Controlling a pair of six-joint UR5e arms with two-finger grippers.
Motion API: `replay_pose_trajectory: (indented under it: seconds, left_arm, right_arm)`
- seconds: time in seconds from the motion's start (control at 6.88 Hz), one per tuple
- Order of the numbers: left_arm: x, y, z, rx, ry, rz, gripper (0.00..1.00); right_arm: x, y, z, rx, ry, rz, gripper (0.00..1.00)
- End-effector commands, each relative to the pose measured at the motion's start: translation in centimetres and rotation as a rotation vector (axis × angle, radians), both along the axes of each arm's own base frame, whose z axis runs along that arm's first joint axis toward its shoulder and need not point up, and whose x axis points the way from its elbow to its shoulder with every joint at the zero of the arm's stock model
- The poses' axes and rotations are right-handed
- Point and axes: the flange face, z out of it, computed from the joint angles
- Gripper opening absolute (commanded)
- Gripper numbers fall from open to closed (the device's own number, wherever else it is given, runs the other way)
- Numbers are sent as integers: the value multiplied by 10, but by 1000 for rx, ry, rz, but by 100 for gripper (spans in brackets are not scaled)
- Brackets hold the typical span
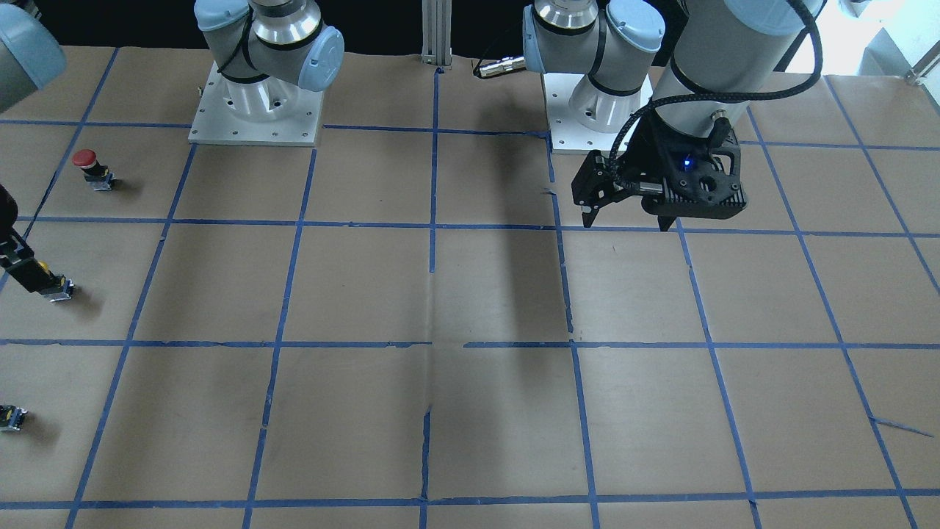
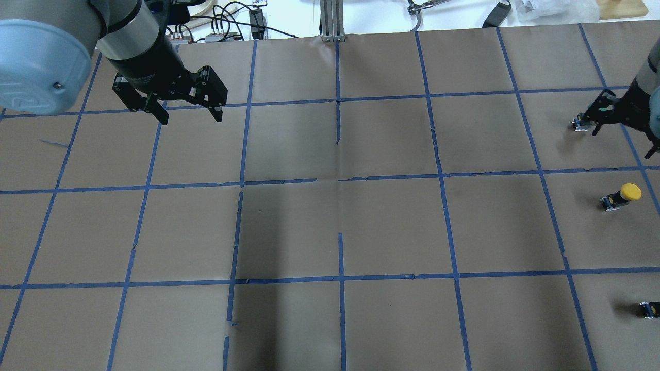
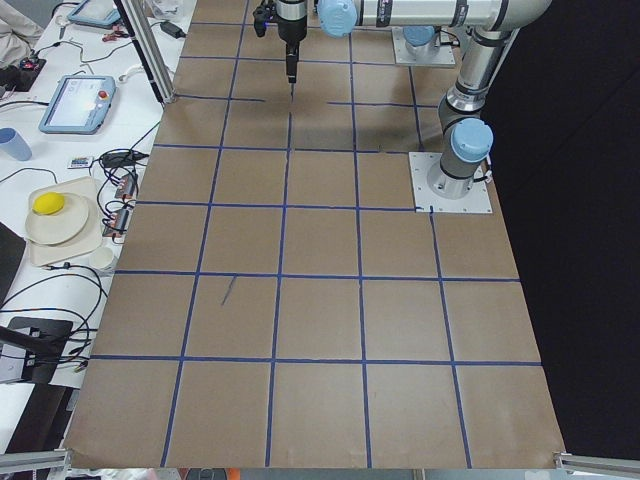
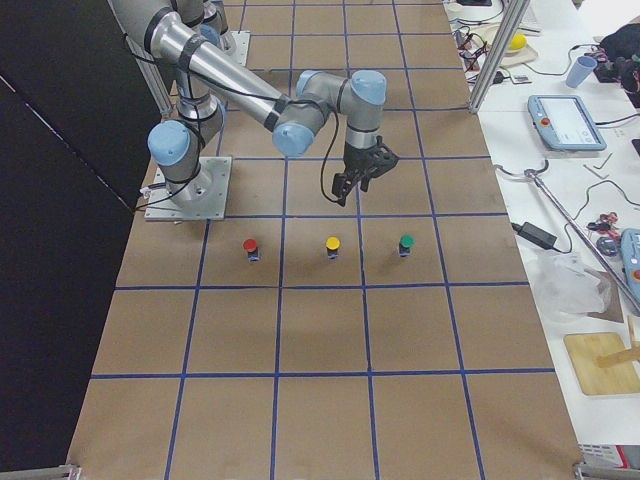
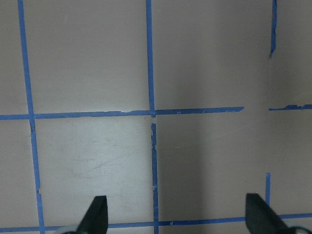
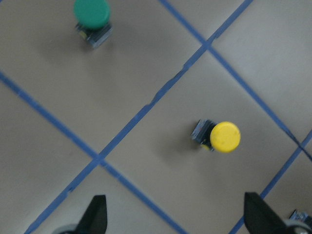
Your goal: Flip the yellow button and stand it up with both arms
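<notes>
The yellow button (image 2: 624,196) stands cap up on the brown paper at the table's far right; it also shows in the exterior right view (image 4: 333,245) and the right wrist view (image 6: 222,136). My right gripper (image 6: 178,219) is open and empty and hangs above the table, between the yellow button and the green one (image 6: 92,17). In the overhead view the right gripper (image 2: 619,129) is just beyond the yellow button. My left gripper (image 2: 191,119) is open and empty, high over the far left of the table (image 1: 626,220), with only bare paper below it (image 5: 175,219).
A red-capped button (image 1: 87,165) stands nearer the robot's base, in line with the yellow and green ones (image 4: 405,243). Blue tape lines (image 2: 340,185) grid the brown paper. Both arm bases (image 1: 257,110) stand at the robot's edge of the table.
</notes>
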Motion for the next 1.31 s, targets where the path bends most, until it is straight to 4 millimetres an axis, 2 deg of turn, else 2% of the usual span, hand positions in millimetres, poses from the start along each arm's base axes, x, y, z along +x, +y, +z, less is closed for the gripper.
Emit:
replay_pose_trajectory:
  seconds: [0.0, 0.15, 0.29, 0.44, 0.58, 0.73, 1.02, 1.16]
  left_arm:
    - [0, -2, 1, -2, 6, 3, 100]
    - [-1, -2, 0, 0, 9, 5, 100]
    - [0, -3, 3, 2, 9, 8, 100]
    - [-3, -2, 3, 7, 38, 18, 100]
    - [-4, 0, 1, 12, 37, 15, 100]
    - [-5, 4, 6, 3, 35, 14, 100]
    - [-6, 13, 26, 21, 12, 8, 100]
    - [0, 15, 28, 39, -70, 2, 100]
  right_arm:
    - [90, 35, 67, -12, -154, 136, 100]
    - [135, 47, 85, -35, -145, 228, 100]
    - [176, 52, 100, -53, -140, 338, 100]
    - [210, 56, 112, -14, -135, 443, 100]
    - [217, 58, 111, 33, -157, 546, 100]
    - [217, 62, 98, 112, -182, 646, 100]
    - [217, 72, 108, 135, -195, 694, 100]
    - [224, 78, 121, 84, -238, 697, 100]
